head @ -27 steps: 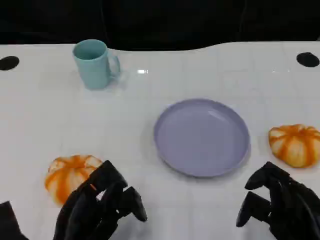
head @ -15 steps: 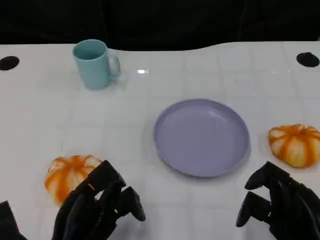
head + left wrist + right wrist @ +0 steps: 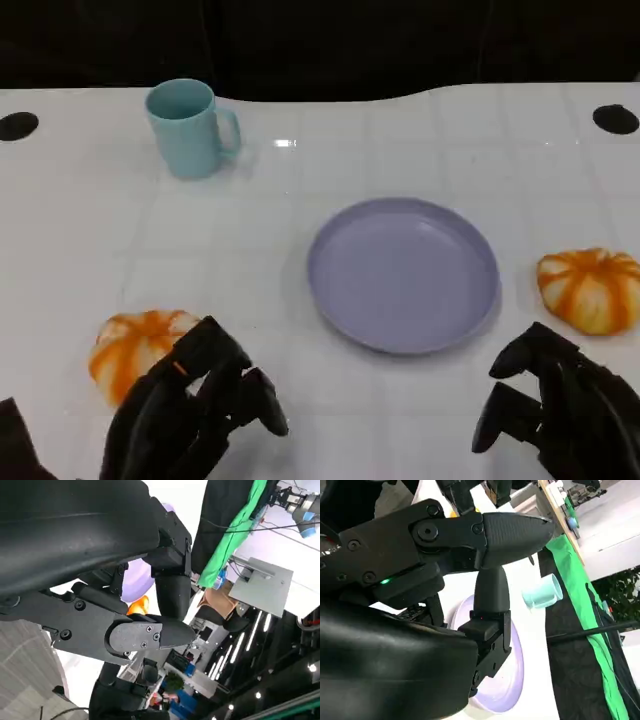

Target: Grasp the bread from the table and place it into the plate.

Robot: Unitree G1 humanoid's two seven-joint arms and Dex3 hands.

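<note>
White tabletop (image 3: 330,400) carries two breads flanking the plate (image 3: 403,273); the left bread (image 3: 135,352) is near my left hand (image 3: 190,415), whose empty, loosely curled fingers could nudge it away.

The left hand (image 3: 190,415) has drawn back slightly.

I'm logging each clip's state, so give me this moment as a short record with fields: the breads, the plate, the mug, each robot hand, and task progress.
left bread: orange-striped bun on the table, near the left robot hand, partly hidden by its fingers
right bread: similar bun on the table, right of the plate
plate: lavender, holds nothing
mug: teal, upright, far left
left robot hand: holds nothing
right robot hand: holds nothing
progress: no bread grasped yet
</note>
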